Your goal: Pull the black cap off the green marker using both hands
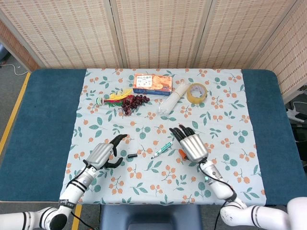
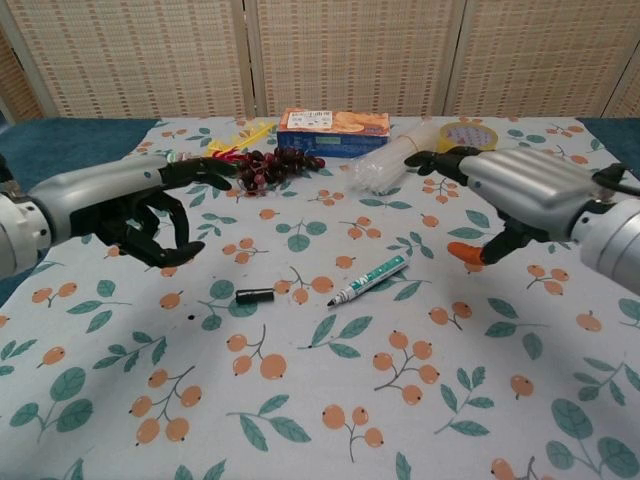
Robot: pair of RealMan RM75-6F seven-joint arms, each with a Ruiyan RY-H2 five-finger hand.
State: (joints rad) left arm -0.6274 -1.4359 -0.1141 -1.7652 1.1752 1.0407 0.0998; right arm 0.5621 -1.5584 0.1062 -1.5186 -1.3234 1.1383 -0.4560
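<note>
Room: woven screens stand behind a blue table with a flowery cloth [image 1: 225, 120] on it.
Marker: the green marker [image 1: 162, 149] [image 2: 369, 280] lies flat on the cloth, near the front middle, between my two hands. Nothing holds it.
Cap: the black cap [image 1: 132, 155] [image 2: 254, 296] is off. It lies on the cloth at about 8 o'clock from the marker, a little apart from it.
Which way it points: seen from above, the marker's long side runs from 7 o'clock to 1 o'clock. Its bare tip is at the 7 o'clock end, facing the cap.
My left hand [image 1: 103, 152] [image 2: 130, 205]: fingers loosely curved and apart, holding nothing, beside the cap.
My right hand [image 1: 193, 144] [image 2: 520, 190]: fingers stretched out and spread, holding nothing, at 3 o'clock from the marker.
What could go wrong: I think the job is done. But the marker is round, so a bump from my hand could roll it. The bare tip could also leave ink on the cloth.
</note>
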